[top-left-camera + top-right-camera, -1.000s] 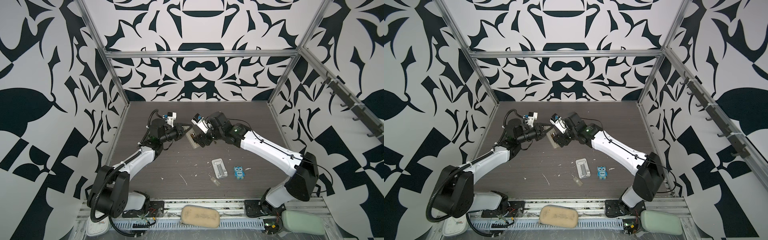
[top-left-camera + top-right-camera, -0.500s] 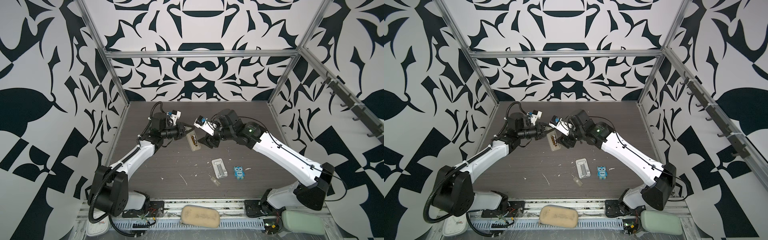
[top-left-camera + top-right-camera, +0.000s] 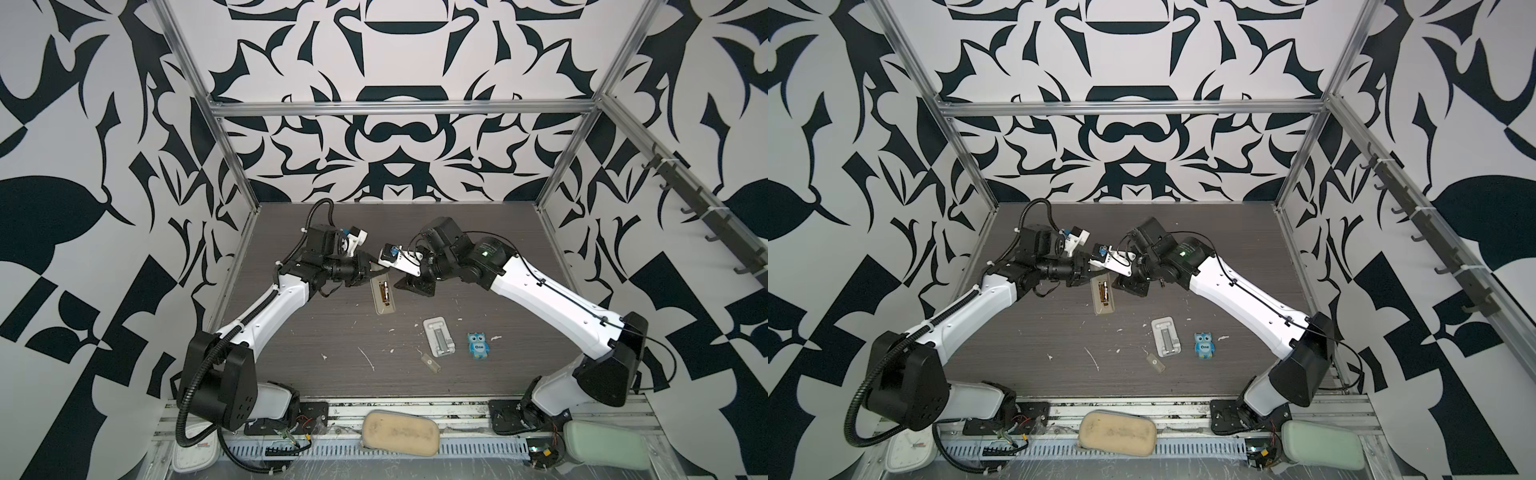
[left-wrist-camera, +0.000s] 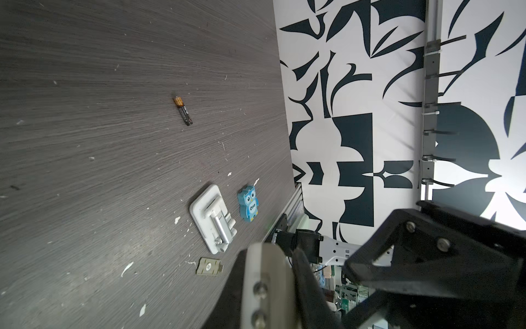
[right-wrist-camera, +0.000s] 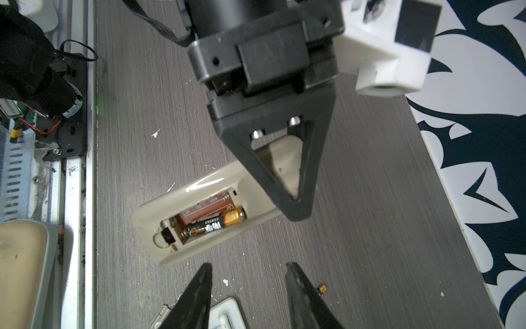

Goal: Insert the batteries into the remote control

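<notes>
The left gripper (image 5: pixel 297 212) sits right over the remote control (image 5: pixel 199 216) in the right wrist view and covers its far end, but those jaws do pinch it (the left wrist view shows it between the blurred fingers (image 4: pixel 264 287), running off the picture's edge). The loose battery (image 5: pixel 322 289) shows just a gold tip past a finger of the right gripper (image 5: pixel 248 267), both top views lose it under that gripper, and the white stand (image 5: pixel 227 314) is cut off by the frame edge.
</notes>
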Robot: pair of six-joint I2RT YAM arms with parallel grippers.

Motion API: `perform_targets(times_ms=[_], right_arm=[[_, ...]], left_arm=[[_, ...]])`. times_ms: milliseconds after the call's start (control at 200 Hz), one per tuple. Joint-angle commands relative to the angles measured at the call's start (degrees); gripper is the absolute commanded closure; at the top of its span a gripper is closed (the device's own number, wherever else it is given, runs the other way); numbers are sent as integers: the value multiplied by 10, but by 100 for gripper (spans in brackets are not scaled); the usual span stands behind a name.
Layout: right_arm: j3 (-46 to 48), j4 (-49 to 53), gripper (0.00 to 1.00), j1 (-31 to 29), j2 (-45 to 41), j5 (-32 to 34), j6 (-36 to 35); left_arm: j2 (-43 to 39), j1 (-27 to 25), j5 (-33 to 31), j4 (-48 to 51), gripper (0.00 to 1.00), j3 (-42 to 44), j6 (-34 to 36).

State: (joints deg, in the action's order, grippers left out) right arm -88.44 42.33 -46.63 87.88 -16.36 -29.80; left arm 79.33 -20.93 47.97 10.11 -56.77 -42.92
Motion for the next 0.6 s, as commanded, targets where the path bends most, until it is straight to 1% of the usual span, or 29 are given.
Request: perform_targets(times_ms=[0,420,600], right_arm=[[-29,-7,57,-11,0,-17,-8],[-27,-2,65,-22,12,-21,-16],[-23,-3,66,-24,15,-23,-16]], left_arm=[[-1,0,24,17,100,-10,19],[5,0,42,34,100,-17,38],[4,-2,44,35,100,-17,38]])
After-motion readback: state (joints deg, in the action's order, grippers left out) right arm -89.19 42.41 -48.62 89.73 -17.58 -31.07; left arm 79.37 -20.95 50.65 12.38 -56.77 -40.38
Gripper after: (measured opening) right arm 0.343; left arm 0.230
